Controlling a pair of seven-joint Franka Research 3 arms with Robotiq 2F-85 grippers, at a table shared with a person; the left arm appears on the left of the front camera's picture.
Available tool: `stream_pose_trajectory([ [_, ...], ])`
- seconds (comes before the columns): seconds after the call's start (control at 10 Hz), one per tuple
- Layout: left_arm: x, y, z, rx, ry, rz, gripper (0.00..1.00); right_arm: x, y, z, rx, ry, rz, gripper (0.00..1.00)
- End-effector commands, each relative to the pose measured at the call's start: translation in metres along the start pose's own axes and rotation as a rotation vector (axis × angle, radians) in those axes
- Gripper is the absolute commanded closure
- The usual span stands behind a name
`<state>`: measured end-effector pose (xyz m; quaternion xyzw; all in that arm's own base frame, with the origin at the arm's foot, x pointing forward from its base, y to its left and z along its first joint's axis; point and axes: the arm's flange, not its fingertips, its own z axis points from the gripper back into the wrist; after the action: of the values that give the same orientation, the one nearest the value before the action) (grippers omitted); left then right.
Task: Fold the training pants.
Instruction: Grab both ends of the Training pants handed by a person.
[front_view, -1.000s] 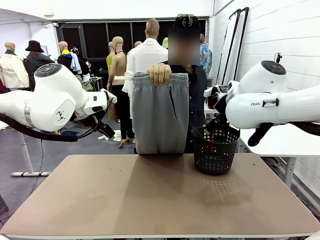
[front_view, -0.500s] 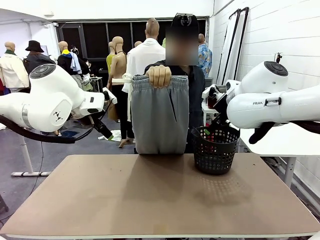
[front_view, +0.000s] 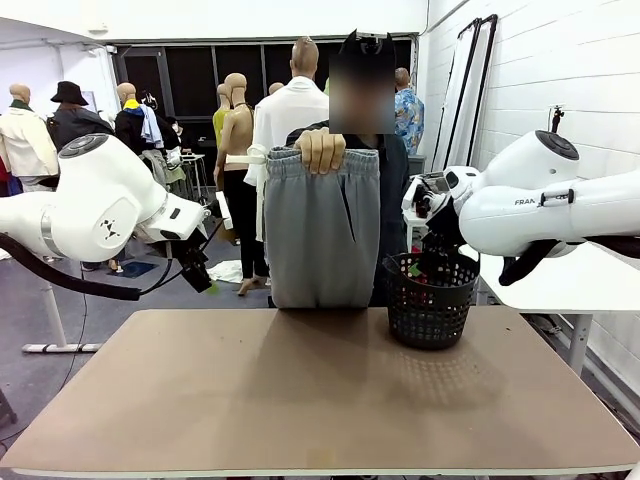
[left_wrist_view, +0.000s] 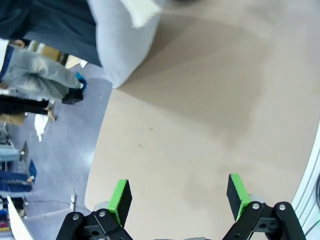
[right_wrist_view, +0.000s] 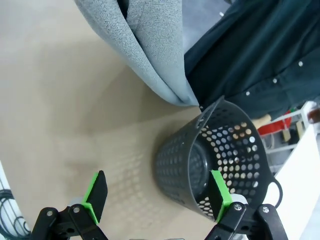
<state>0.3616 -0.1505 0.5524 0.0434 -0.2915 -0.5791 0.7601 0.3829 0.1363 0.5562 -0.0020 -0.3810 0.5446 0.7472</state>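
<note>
Across the table (front_view: 320, 400), the training pants (front_view: 322, 235) hang doubled from the person's hand (front_view: 320, 150), hem at the far edge, unmoved from a second ago. The black mesh basket (front_view: 432, 300) sits just right of them. My left gripper (left_wrist_view: 177, 192) has dipped lower and my right gripper (right_wrist_view: 157, 192) barely shifted. Both gape wide and empty, well apart from the cloth, so I judge folding unstarted.

Front view faces across the table (front_view: 300, 400) at the person (front_view: 396, 200); 2 wrist views look down on it.
</note>
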Motion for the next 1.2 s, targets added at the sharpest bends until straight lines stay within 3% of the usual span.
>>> stream_pose_trajectory([
  [0.0, 0.001, 0.013, 0.006, -0.001, 0.031, 0.006, 0.0, -0.002, -0.01, -0.004, -0.027, -0.006, 0.031, 0.0],
  [0.5, 0.001, 0.001, 0.002, -0.011, 0.011, -0.016, 0.0, 0.0, -0.001, 0.001, -0.011, 0.005, 0.021, 0.0],
  [0.8, -0.001, 0.018, -0.021, 0.0, -0.128, -0.164, 0.0, -0.005, -0.016, -0.016, 0.084, -0.073, 0.111, 0.0],
  [1.1, -0.003, 0.029, -0.024, 0.002, -0.282, -0.287, 0.0, -0.009, -0.026, -0.028, 0.137, -0.247, 0.179, 0.0],
])
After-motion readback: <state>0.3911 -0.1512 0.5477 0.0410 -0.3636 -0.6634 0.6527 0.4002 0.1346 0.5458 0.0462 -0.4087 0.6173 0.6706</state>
